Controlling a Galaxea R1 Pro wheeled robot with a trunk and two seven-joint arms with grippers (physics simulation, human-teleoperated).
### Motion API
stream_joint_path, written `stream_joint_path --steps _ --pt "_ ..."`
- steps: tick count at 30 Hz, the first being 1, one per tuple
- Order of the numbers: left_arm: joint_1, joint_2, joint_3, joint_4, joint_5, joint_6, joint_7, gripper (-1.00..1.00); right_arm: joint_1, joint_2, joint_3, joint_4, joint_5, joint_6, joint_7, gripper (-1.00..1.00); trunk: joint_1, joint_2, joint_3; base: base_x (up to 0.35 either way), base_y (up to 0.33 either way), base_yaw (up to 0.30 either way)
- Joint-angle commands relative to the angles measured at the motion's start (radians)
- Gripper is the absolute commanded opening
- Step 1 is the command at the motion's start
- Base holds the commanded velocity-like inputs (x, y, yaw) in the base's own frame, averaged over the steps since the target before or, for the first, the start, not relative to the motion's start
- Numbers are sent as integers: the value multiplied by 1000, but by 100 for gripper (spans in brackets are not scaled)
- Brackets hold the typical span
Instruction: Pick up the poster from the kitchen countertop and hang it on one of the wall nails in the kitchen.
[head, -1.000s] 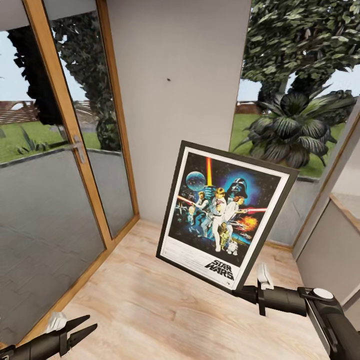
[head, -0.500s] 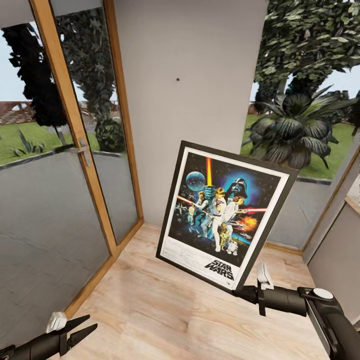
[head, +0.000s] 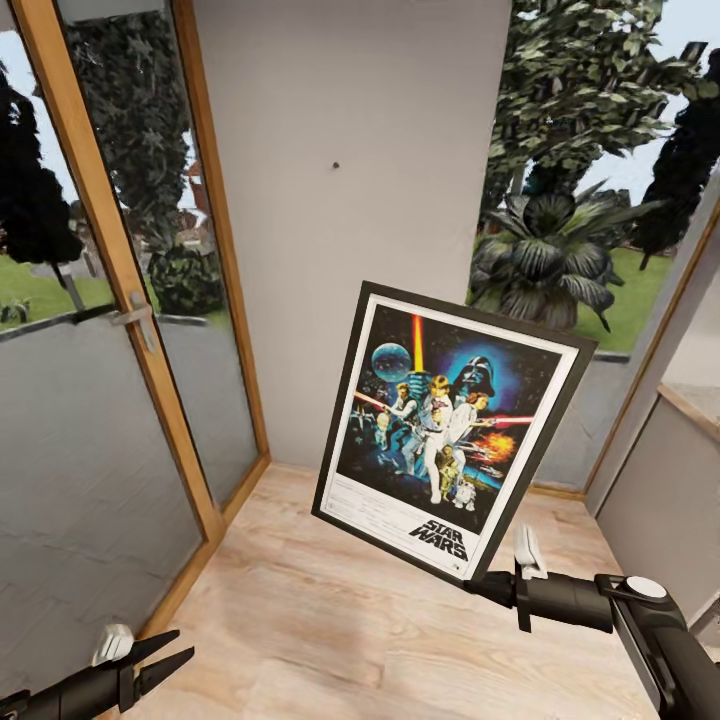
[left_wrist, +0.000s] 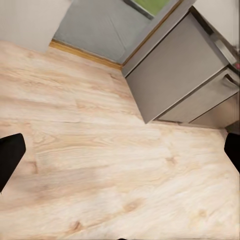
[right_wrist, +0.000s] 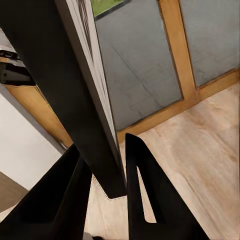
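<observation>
Head view: left gripper (head: 170, 652) low at the left over the wood floor (head: 330, 620), fingers parted, holding nothing; glass door (head: 100, 400) behind it. Centre: a small dark nail (head: 335, 164) on the grey wall (head: 350, 200). Poster (head: 450, 430) tilted, held in the air below the nail, its lower right corner pinched by the closed right gripper (head: 490, 585).

poster (head: 452, 430), black-framed, upright, tilted, held aloft

Light wood floor (head: 330, 610) across the lower frame

We see its pale planks run up to the bare foot of the grey wall at centre; in the left wrist view a grey cabinet (left_wrist: 175, 75) stands on it.
</observation>
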Motion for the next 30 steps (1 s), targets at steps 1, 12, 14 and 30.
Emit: stream_joint_path --steps 1,12,14,30 --pt "-1 0 0 0 3 11 -4 100 -1 0 -1 -1 1 12 5 -100 1 -2 -1 93 305 -241" --pt "-1 0 0 0 3 11 -4 100 -1 0 -2 -1 2 12 5 -100 1 -2 6 79 305 -144" --pt "-1 0 0 0 3 11 -4 100 -1 0 -2 -1 1 12 5 -100 1 -2 6 73 305 -15" --pt "-1 0 0 -1 3 9 -4 100 -1 0 -3 -1 0 12 5 -100 1 -2 6 192 230 -2"
